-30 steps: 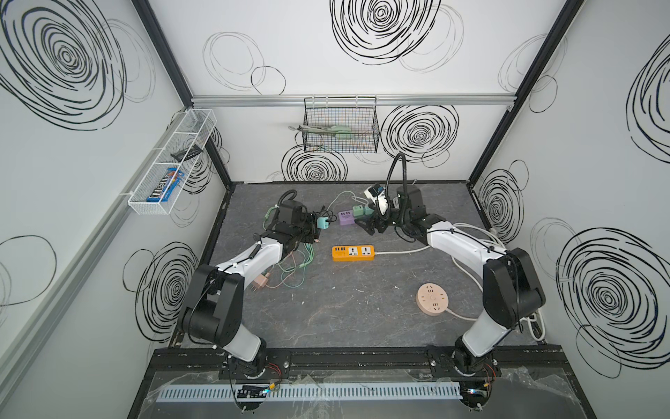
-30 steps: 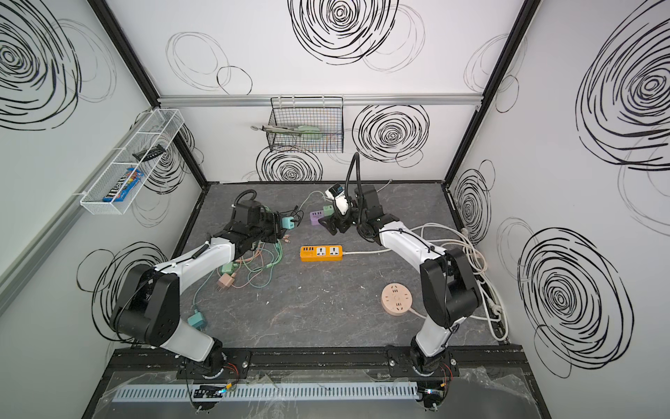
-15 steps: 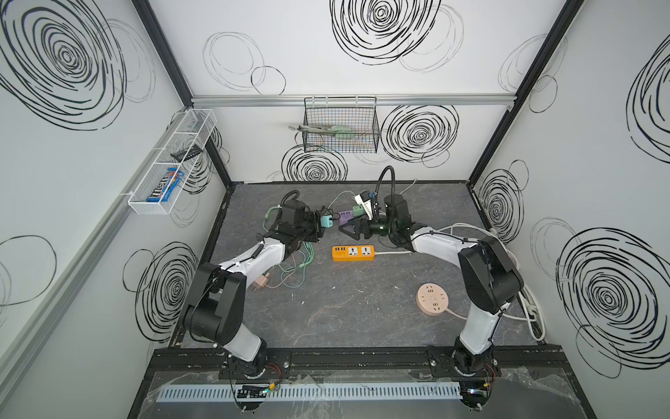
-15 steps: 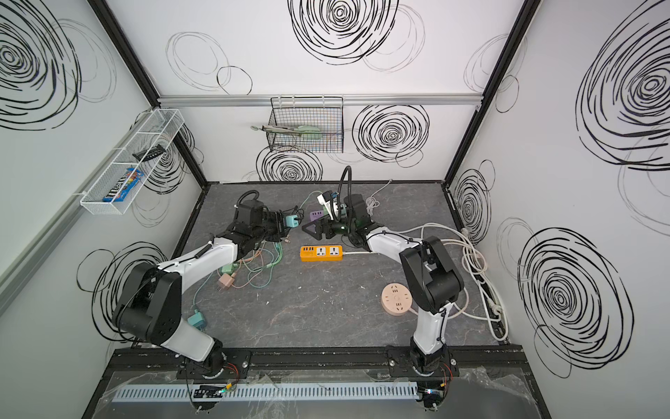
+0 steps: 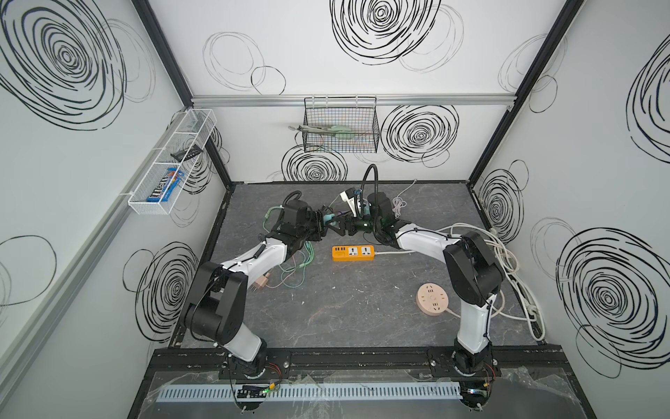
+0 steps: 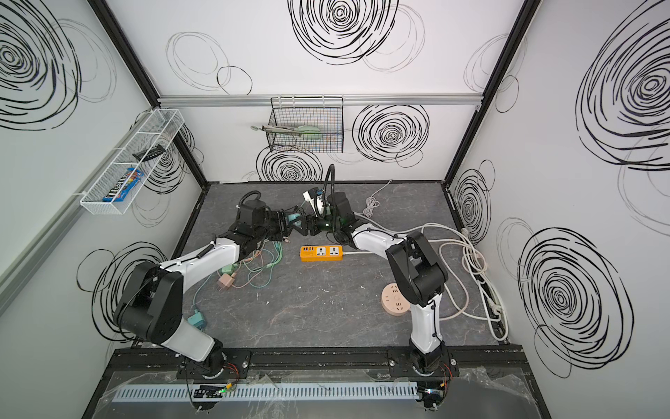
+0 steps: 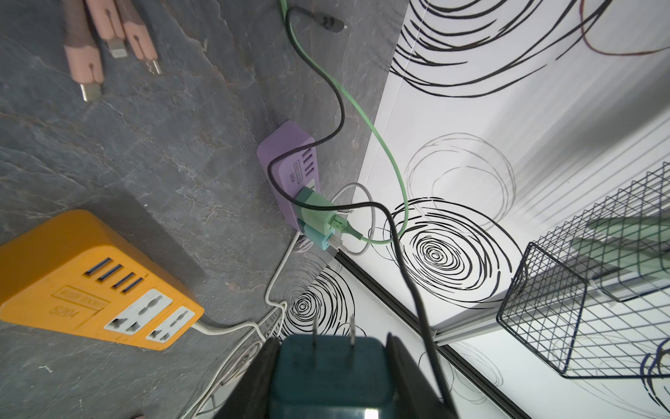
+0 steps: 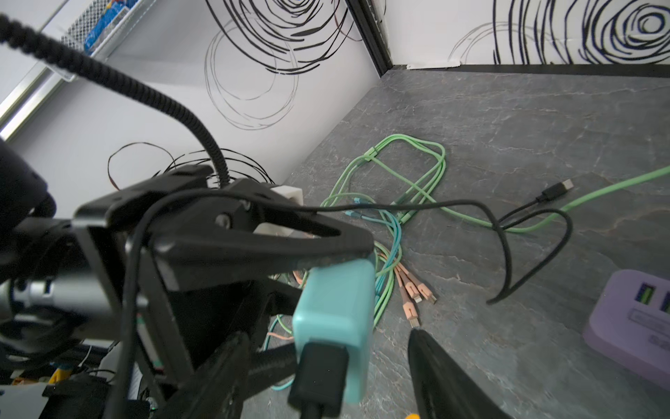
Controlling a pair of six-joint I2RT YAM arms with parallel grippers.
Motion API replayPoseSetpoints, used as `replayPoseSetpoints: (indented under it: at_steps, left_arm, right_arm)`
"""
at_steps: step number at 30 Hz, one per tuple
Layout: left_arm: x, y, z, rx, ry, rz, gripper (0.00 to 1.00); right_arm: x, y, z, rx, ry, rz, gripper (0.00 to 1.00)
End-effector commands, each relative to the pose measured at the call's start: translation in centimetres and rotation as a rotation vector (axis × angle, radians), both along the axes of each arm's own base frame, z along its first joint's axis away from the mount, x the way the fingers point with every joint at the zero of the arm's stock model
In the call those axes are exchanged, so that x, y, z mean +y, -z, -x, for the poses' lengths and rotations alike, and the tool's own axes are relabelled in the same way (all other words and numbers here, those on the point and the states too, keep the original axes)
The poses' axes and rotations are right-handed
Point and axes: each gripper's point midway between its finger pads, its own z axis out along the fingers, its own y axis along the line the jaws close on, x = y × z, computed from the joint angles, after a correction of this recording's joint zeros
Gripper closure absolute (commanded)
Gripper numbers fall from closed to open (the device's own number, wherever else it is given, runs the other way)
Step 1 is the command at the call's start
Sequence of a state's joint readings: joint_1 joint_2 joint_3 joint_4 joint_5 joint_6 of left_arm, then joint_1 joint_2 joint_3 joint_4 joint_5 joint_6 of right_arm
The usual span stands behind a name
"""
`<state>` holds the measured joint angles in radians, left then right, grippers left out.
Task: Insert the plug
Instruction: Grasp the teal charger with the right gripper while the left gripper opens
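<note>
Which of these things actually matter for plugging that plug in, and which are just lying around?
In the job: teal plug; left end effector gripping it; right end effector open around it; orange power strip, probably the target.

Lying about: purple power strip; round socket; pink adapter; pink cables; wire basket.

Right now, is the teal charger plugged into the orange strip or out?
Out. The left gripper holds the teal charger, prongs bare; both sockets of the orange strip are empty.
</note>
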<state>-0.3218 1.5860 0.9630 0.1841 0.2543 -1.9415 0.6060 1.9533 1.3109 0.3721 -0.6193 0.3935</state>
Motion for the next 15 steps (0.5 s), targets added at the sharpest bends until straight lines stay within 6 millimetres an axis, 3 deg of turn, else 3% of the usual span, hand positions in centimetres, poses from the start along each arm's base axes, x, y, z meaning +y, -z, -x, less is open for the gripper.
replayPoseSetpoints:
  at_steps: [1, 15]
  left_arm:
    - [-0.6, -0.6, -0.4, -0.03, 0.003, 0.035, 1.0]
    - [-0.4, -0.4, -0.5, -0.033, -0.006, 0.022, 1.0]
  right_arm:
    - [0.9, -1.3, -0.4, -0.021, 0.001, -0.026, 0.3]
    - [1.6, -0.4, 0.8, 0.026, -0.08, 0.0, 0.63]
